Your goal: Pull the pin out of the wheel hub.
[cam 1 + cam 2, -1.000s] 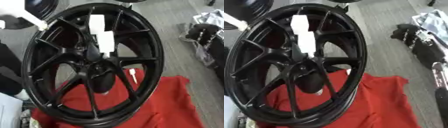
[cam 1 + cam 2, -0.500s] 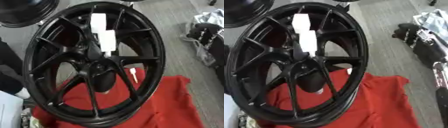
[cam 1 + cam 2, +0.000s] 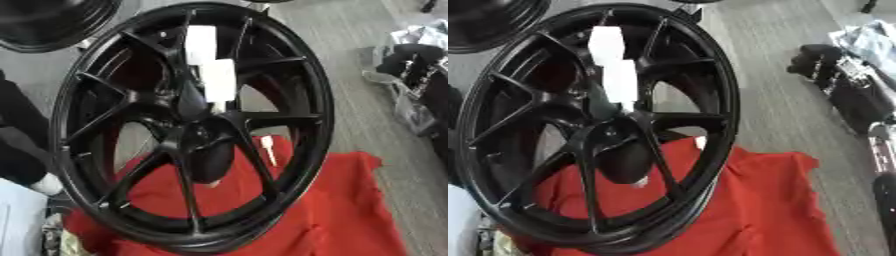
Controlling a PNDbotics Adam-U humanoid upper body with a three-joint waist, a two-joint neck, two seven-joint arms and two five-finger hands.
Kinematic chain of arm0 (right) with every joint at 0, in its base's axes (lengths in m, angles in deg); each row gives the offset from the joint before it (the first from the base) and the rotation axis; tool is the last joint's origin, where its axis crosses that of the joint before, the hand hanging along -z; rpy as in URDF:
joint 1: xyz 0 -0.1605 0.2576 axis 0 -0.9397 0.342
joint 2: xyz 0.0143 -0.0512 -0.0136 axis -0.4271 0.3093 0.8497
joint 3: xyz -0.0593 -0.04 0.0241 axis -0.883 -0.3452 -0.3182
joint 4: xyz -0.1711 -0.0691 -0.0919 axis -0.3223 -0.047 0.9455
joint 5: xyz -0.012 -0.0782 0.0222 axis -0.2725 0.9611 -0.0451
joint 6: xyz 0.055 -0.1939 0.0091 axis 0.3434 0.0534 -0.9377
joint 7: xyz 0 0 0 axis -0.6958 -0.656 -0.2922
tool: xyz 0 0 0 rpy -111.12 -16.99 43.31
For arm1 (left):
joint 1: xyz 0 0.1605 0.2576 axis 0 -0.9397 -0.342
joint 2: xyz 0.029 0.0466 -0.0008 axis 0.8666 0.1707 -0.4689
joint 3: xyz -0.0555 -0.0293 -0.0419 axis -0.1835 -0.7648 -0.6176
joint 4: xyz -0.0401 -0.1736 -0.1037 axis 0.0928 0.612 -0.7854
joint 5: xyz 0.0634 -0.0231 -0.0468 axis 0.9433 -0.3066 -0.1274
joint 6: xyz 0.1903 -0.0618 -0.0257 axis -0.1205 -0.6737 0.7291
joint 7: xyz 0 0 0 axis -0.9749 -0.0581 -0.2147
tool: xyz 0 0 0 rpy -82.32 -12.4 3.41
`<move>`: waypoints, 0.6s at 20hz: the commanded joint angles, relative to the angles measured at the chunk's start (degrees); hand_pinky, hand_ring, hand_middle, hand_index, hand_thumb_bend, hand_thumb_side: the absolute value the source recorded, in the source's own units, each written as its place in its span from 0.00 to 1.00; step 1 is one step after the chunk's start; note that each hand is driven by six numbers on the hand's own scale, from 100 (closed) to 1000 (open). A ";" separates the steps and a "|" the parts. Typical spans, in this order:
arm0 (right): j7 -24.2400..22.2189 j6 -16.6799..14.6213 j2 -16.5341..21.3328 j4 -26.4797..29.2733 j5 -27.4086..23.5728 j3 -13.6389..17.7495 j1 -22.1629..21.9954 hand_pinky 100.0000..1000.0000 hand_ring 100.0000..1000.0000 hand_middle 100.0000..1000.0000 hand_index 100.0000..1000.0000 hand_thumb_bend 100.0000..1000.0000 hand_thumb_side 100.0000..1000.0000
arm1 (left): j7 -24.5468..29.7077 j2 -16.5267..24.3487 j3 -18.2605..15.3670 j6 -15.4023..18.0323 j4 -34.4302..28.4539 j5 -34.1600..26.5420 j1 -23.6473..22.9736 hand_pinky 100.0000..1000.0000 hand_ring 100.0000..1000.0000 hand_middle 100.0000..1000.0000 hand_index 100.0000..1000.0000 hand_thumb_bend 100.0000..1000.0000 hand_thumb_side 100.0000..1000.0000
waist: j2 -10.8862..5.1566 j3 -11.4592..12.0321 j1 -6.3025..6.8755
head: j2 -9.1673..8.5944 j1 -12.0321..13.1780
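Black wheel (image 3: 188, 125) upright on red cloth (image 3: 341, 210); white pin (image 3: 268, 148) at four o'clock, unmoved. Right robot hand visible at the right edge; extraction not started.

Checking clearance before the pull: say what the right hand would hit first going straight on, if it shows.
The right hand shows at the right edge of both views, but what it would hit first is unclear; the black wheel stands on the red cloth.
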 commanded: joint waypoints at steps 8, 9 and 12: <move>-0.01 0.04 1.63 0.61 0.09 0.37 0.13 0.97 0.75 0.66 0.77 0.00 0.66 | 0.73 1.15 -1.17 4.30 -0.04 5.48 0.34 0.96 0.88 0.78 0.91 0.31 0.74 | -1.00 -0.01 -0.18 | -0.43 -0.15; 0.00 0.06 1.64 0.61 0.07 0.37 0.13 0.97 0.75 0.66 0.77 0.00 0.66 | 0.82 1.07 -1.16 4.37 -0.05 5.37 0.38 0.96 0.88 0.78 0.90 0.27 0.74 | -1.01 -0.02 -0.16 | -0.39 -0.13; 0.07 0.13 1.67 0.60 0.07 0.40 0.09 0.97 0.75 0.66 0.77 0.00 0.66 | 0.23 0.62 -1.33 3.72 -0.70 3.30 0.57 0.94 0.86 0.76 0.88 0.00 0.73 | -1.02 0.00 -0.14 | -0.48 -0.12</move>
